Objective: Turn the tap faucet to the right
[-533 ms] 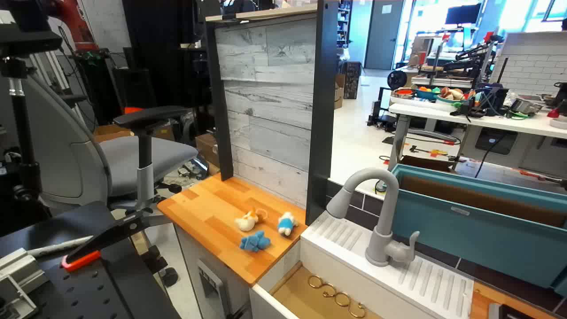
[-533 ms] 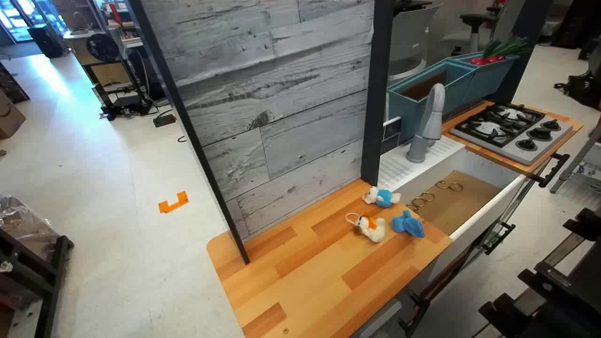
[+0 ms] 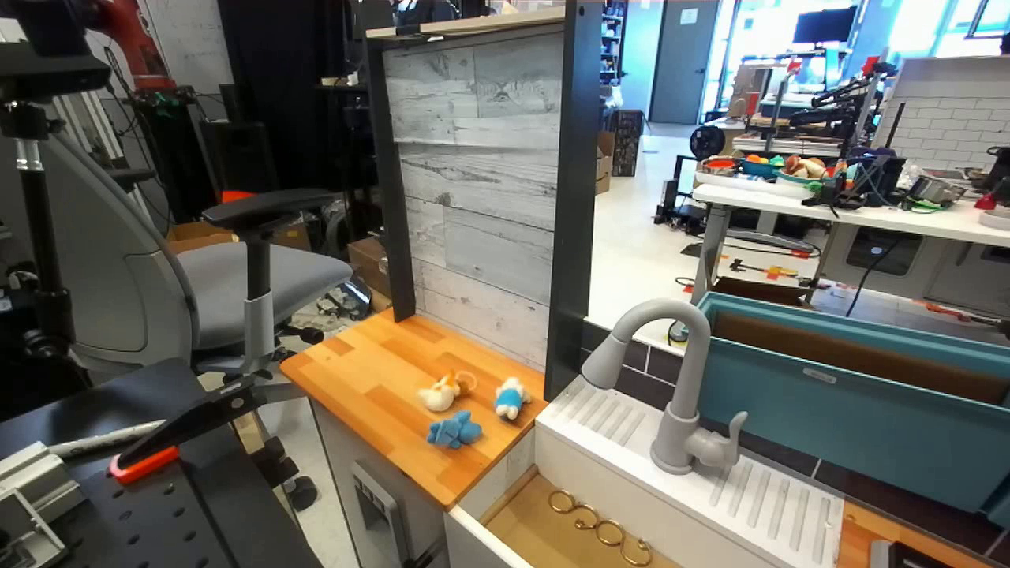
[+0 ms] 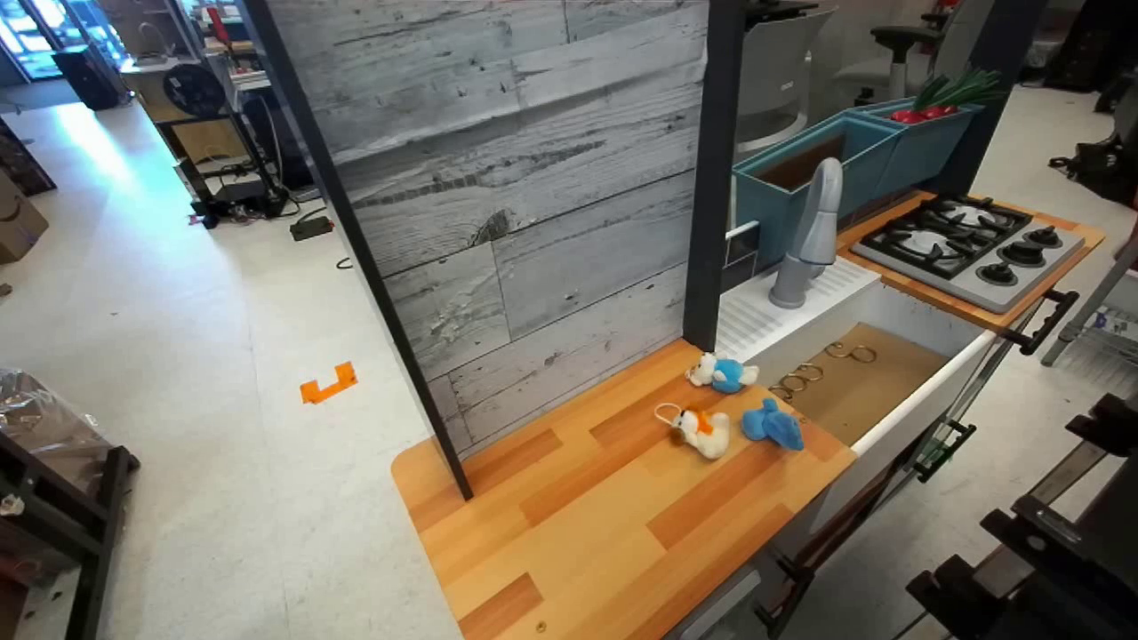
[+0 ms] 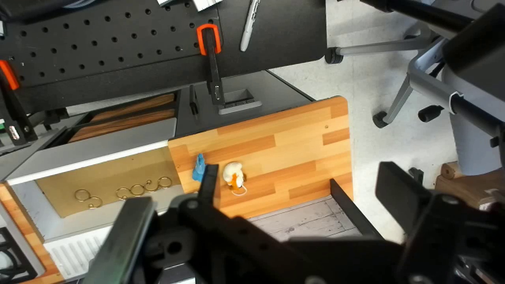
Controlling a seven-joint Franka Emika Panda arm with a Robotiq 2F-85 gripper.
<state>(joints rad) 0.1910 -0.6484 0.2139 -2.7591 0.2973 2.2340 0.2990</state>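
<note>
1. The tap faucet [image 3: 691, 371] stands upright on the white ribbed ledge [image 3: 607, 443] at the back of the basin [image 3: 631, 503]. I take that siting as meant to let the spout [image 3: 603, 364] swing out over the basin.
2. The spout's end hangs on the side of the wooden tabletop [image 3: 371, 355]; whether above ledge or basin, I cannot tell. I judge the rightward turn not yet made. Taken from the basin side, right would mean toward the stove [image 4: 969, 253].
3. The teal planter [image 3: 836, 430] sits close behind the ledge, set back, it seems, so that the spout can pass in front.
4. The blue toy [image 3: 454, 430], the white-and-orange toy [image 3: 438, 394] and the white-and-blue toy [image 3: 511, 399] lie loose on the tabletop, apart from the tap faucet. I find no part for them in this job.
5. The grey plank panel [image 3: 497, 197] rises along the tabletop's rear edge, presumably a mock wall; I note it as an obstacle for an approach from behind.
6. The tool [image 5: 298, 177] shows in the wrist view and at the top-left edge of one exterior view. Its fingers [image 5: 400, 193] stand wide apart, gripping nothing, with the tabletop beyond them. I read this as a readiness pose: the next move should bring one finger against the spout's tabletop side.
</note>
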